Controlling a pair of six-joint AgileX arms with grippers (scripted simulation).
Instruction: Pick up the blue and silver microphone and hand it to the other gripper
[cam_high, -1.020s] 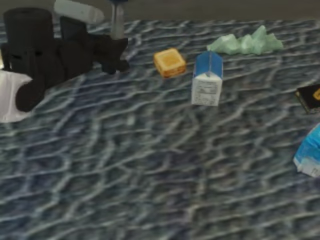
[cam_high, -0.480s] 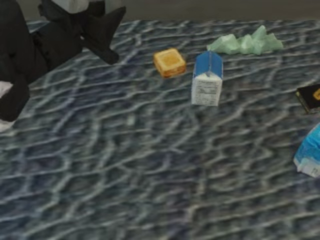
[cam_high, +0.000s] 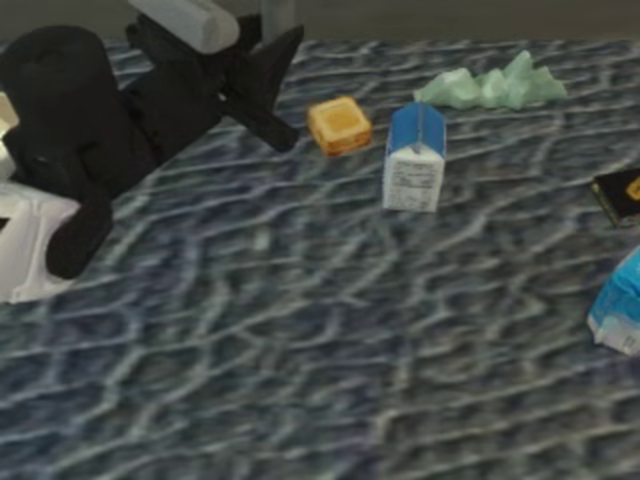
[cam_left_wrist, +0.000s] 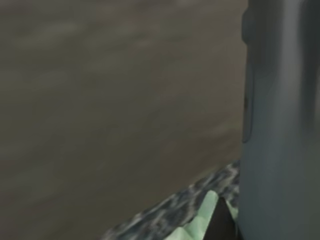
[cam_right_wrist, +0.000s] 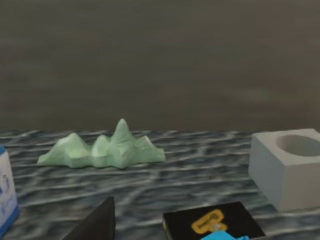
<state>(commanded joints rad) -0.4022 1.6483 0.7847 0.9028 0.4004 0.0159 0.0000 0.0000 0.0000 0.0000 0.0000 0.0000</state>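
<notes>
Top view: the left pincer (cam_high: 262, 78) is hanging over the bench's (cam_high: 300, 330) far left corner, its black fingers closing round the grey-silver handle of the blue and silver microphone (cam_high: 277, 14), which is standing upright and running out of frame at the far edge; the blue head is not showing. An orange block (cam_high: 339, 124), a blue-and-white milk carton (cam_high: 414, 157) and a green crumpled mass (cam_high: 492, 84) are lying to the right along the far side; a black card (cam_high: 622, 195) and a blue packet (cam_high: 618, 305) are sitting at the right edge. The right arm is not appearing here.

Left wrist view: the handle is filling the right edge of the picture as a grey column, pinched close before the lens.

Right wrist view: one dark finger of the right pincer (cam_right_wrist: 97, 222) is showing low over the bench; whether it is spread cannot be told. A grey hollow block (cam_right_wrist: 287, 167) is standing nearby.

Judgement: the carry step is under way; the next move calls for bringing the microphone toward mid-bench and presenting a free length of it for the right pincer.
</notes>
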